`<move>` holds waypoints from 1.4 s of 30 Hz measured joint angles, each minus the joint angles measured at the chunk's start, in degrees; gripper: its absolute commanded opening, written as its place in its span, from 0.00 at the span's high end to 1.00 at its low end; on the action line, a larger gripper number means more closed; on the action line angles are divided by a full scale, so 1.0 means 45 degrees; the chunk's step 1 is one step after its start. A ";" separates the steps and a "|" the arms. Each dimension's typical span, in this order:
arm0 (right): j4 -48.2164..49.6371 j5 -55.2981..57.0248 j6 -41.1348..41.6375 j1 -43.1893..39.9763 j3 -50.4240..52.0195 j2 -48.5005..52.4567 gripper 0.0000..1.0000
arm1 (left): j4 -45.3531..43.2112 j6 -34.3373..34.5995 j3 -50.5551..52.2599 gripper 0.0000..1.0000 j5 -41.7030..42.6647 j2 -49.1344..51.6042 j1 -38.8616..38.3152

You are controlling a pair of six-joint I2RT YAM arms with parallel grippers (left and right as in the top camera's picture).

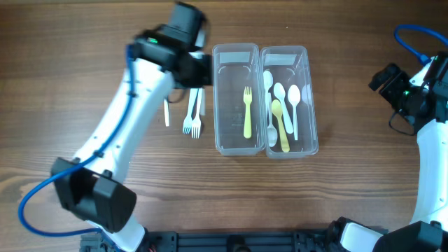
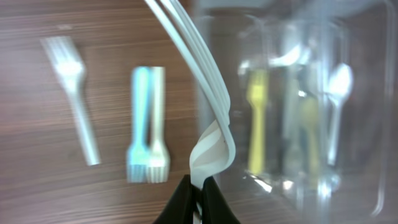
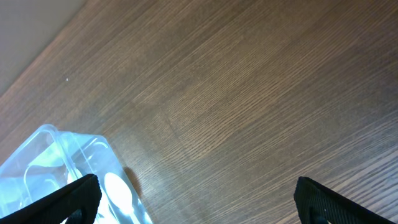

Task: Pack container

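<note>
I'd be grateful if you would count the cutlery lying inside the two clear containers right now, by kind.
Forks: 1, the yellow fork in the left container.
Spoons: 5, one yellow spoon and four white spoons, in the right container.
Total: 6, as far as the overhead view shows.

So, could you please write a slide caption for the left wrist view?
Left hand grips a white utensil near the clear container; forks lie on the wooden table.
</note>
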State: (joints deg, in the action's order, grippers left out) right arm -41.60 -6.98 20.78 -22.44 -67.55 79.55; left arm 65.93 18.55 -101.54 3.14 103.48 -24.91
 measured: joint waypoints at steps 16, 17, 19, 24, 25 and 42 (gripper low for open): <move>0.0000 0.0000 0.0000 0.0000 0.0000 0.0000 0.00 | -0.1860 0.1991 0.0024 0.59 -0.0437 0.3905 -0.2599; 0.0000 0.0000 0.0000 0.0000 0.0000 0.0000 0.00 | -0.1851 0.1967 0.0024 0.58 -0.0437 0.3881 -0.2599; -0.0005 0.0000 0.0000 0.0000 0.0000 0.0000 0.00 | -0.1666 0.1957 -0.0029 0.54 -0.0340 0.3832 -0.2594; 0.0000 0.0000 0.0000 0.0000 0.0000 0.0000 0.00 | -0.0821 0.1749 -0.0709 0.47 -0.0185 0.2623 -0.2419; 0.0000 0.0000 0.0000 0.0000 0.0000 0.0000 0.00 | -0.0593 0.1656 -0.0806 0.47 -0.0321 0.2181 -0.2273; 0.0000 0.0000 0.0000 0.0000 0.0000 0.0000 0.00 | 0.0253 -0.0860 -0.0631 0.63 -0.1093 0.4498 0.3837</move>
State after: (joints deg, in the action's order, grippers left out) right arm -41.60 -6.98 20.78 -22.44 -67.55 79.55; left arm 67.07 14.68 -104.38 -1.78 123.72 -7.64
